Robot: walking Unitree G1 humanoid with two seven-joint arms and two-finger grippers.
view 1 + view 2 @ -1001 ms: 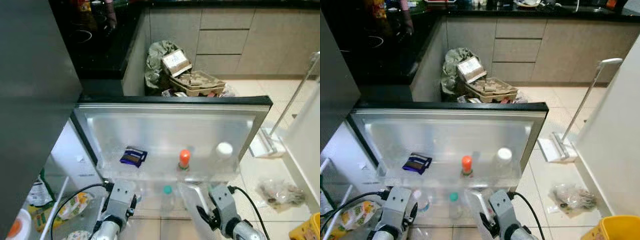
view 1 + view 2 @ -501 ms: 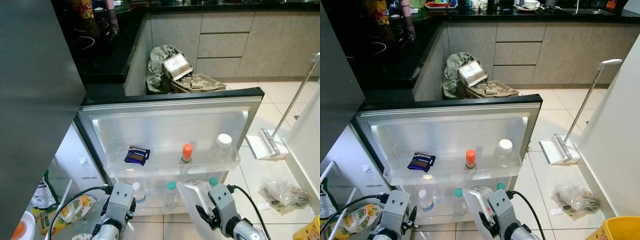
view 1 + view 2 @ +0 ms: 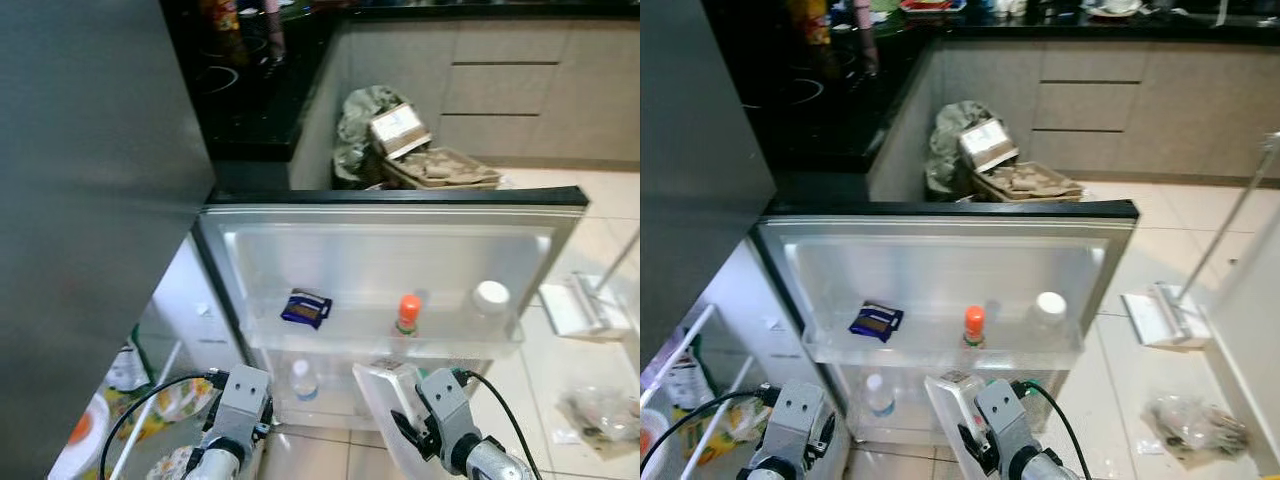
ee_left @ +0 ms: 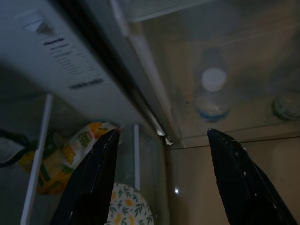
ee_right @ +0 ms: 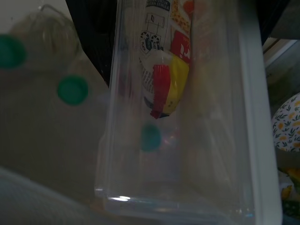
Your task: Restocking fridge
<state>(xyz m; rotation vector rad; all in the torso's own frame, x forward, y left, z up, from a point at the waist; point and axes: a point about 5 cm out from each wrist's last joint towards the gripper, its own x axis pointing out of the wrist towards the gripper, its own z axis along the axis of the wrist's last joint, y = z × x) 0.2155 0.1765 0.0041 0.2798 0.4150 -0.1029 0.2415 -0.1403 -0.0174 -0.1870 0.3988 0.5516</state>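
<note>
The fridge door (image 3: 400,245) stands open before me. Its upper shelf holds a blue packet (image 3: 306,309), an orange-capped bottle (image 3: 407,313) and a white-capped bottle (image 3: 490,297). On the lower shelf stands a white-capped water bottle (image 3: 302,378), which the left wrist view also shows as a water bottle (image 4: 213,93). My right gripper (image 3: 408,432) is low in front of the door, shut on a clear plastic container (image 3: 382,395) with a printed packet (image 5: 164,79) seen through it. My left gripper (image 4: 161,187) hangs open near the door's hinge edge, holding nothing.
The grey upper fridge door (image 3: 90,200) fills the left. Fridge shelves below it hold food packets (image 4: 79,150) and a floral plate (image 4: 126,206). Behind the door are a black counter (image 3: 260,90), rubbish bags with cardboard (image 3: 400,135), a dustpan (image 3: 580,305) and a plastic bag (image 3: 600,410) on the tiles.
The whole picture has slid to the right, so the camera has turned left. Both grippers have moved with it, keeping their place in the head view, and the container stays in the right one.
</note>
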